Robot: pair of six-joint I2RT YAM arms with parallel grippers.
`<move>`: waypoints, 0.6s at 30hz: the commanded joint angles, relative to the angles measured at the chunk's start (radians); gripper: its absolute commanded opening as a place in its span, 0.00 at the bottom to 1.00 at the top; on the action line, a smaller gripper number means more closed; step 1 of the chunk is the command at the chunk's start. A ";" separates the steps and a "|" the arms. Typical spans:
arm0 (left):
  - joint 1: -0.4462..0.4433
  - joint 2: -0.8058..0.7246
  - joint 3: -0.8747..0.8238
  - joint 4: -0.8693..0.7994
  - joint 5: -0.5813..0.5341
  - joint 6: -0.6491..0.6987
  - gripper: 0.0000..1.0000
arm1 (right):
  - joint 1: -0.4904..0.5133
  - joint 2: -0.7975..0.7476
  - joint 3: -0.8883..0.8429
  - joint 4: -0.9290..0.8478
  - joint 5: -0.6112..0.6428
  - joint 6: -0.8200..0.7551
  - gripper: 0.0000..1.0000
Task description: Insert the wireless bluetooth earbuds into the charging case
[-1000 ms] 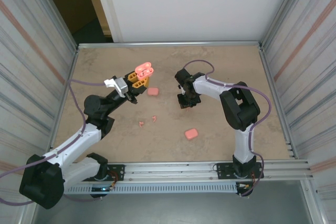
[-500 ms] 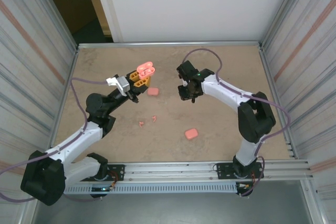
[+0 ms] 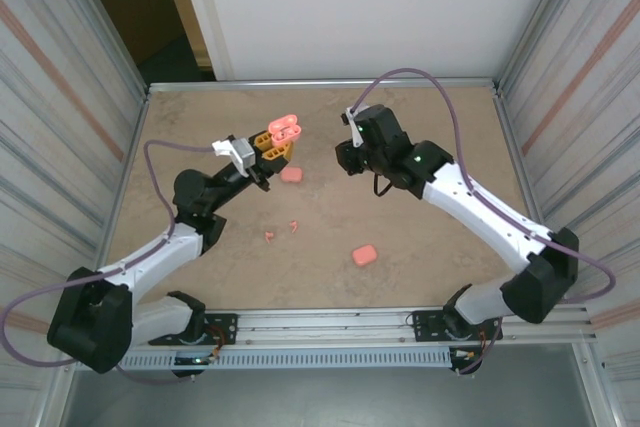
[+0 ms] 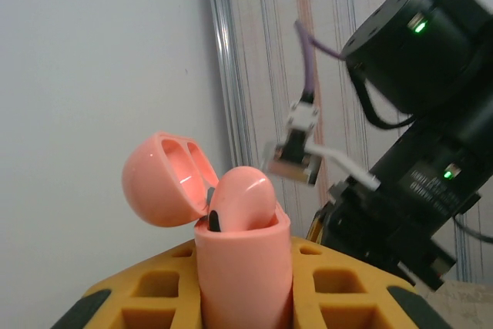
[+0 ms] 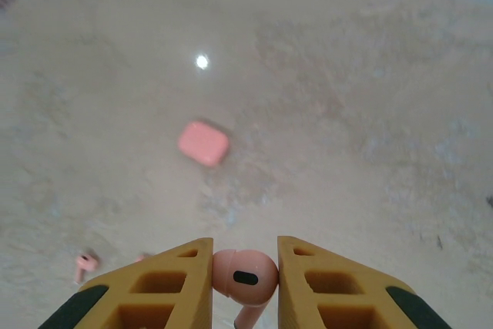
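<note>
**A:** The left tool pinches the open charging case, held up off the surface with its lid tipped back.

**B:** A seated earbud pokes out of its top. Opposite, the right tool is clamped on a second earbud, held in the air.

**A:** Below, two loose earbuds lie between the arms. One closed case is under the left tool, and another closed case is nearer the bases.
</note>
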 commanded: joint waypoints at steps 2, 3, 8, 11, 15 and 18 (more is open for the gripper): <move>0.000 0.022 0.045 0.057 0.007 -0.020 0.00 | 0.024 -0.086 -0.024 0.128 -0.003 -0.050 0.23; 0.000 0.030 0.047 0.057 0.007 -0.022 0.00 | 0.029 -0.098 -0.024 0.146 -0.007 -0.058 0.23; -0.005 0.058 0.062 0.057 0.013 -0.026 0.00 | 0.059 -0.132 -0.010 0.211 -0.017 -0.097 0.23; -0.008 0.074 0.071 0.059 0.023 -0.027 0.00 | 0.077 -0.136 0.018 0.235 -0.022 -0.120 0.22; -0.013 0.089 0.078 0.060 0.031 -0.032 0.00 | 0.106 -0.118 0.069 0.250 -0.023 -0.152 0.22; -0.014 0.092 0.080 0.069 0.030 -0.042 0.00 | 0.125 -0.095 0.107 0.259 -0.022 -0.178 0.22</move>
